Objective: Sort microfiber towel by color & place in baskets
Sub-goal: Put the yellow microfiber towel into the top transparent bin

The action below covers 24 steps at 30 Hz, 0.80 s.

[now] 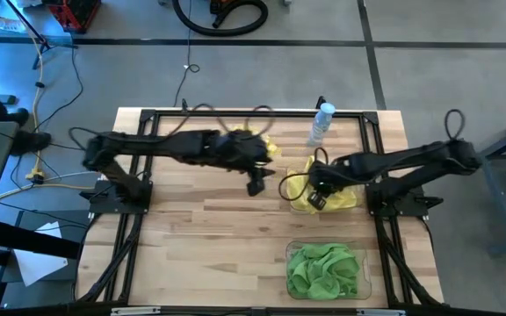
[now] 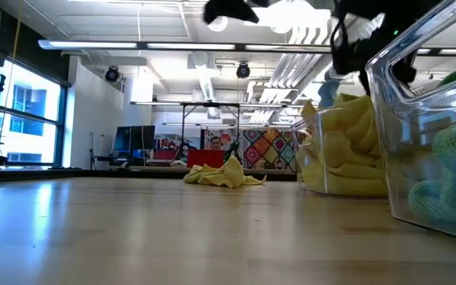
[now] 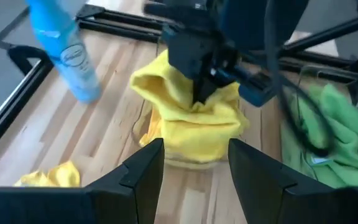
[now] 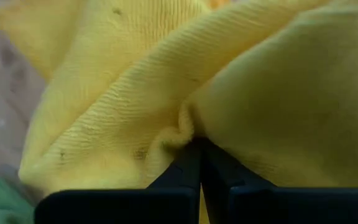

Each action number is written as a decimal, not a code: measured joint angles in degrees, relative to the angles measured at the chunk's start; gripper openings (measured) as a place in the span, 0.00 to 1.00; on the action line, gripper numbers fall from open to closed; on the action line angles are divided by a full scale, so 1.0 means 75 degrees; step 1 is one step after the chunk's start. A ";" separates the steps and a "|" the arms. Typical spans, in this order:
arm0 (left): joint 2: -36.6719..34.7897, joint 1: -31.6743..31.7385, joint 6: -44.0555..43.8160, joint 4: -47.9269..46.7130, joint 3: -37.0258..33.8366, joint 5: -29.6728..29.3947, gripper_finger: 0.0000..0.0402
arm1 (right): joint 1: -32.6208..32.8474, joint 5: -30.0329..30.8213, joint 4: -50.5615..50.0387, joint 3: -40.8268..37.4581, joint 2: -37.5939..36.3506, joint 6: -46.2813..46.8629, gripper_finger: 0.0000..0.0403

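Observation:
Yellow microfiber towels [image 1: 345, 197] are heaped in a clear basket [image 2: 311, 170] at the table's right. My right gripper [image 1: 316, 200] points down into the heap and is shut on a yellow towel [image 4: 135, 106]. Green towels [image 1: 325, 270] fill a second clear basket [image 1: 367, 285] at the near right. One loose yellow towel [image 1: 268, 145] lies rumpled on the wood near the far edge and also shows in the low view [image 2: 224, 176]. My left gripper [image 1: 255, 186] hangs open above the table's middle, and nothing sits between its fingers [image 3: 143, 168]. My right gripper pinches a puckered fold [image 4: 182, 132] of the yellow towel between its two shut fingers, right at their tips. The fingers come steeply from above. The towel lies on the heap in the basket [image 3: 197, 134], slack around the fingers.
A clear bottle with a blue cap [image 1: 321, 123] stands at the far edge, right of the loose yellow towel. A black metal frame [image 1: 130, 189] borders the table. Bare wood stretches across the near left part of the table [image 1: 209, 254].

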 joint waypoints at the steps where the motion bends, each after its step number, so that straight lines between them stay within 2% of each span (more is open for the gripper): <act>1: -0.0353 0.0000 -0.0094 0.0270 -0.0505 -0.0003 0.42 | -0.0016 -0.0097 0.0049 0.0000 0.0214 0.0029 0.00; 7: -0.2420 0.0000 -0.0766 0.2111 -0.3378 -0.0210 0.42 | -0.0017 -0.0253 0.0692 0.0007 0.1507 0.0037 0.00; 10: -0.3331 0.0000 -0.1042 0.2647 -0.4372 -0.0296 0.42 | -0.0017 -0.0418 0.0955 0.0034 0.2123 0.0062 0.00; 14: -0.4204 0.0000 -0.1100 0.2872 -0.5127 -0.0536 0.42 | -0.0019 -0.0525 0.1132 0.0050 0.2598 0.0262 0.00; 18: -0.4879 0.0000 -0.0810 0.2907 -0.5595 -0.0630 0.42 | -0.0017 -0.0599 0.1270 0.0029 0.2461 0.0558 0.00; 24: -0.5943 0.0000 -0.0267 0.3475 -0.6584 -0.0501 0.42 | 0.0007 -0.0574 0.1078 -0.0015 0.1499 0.0981 0.00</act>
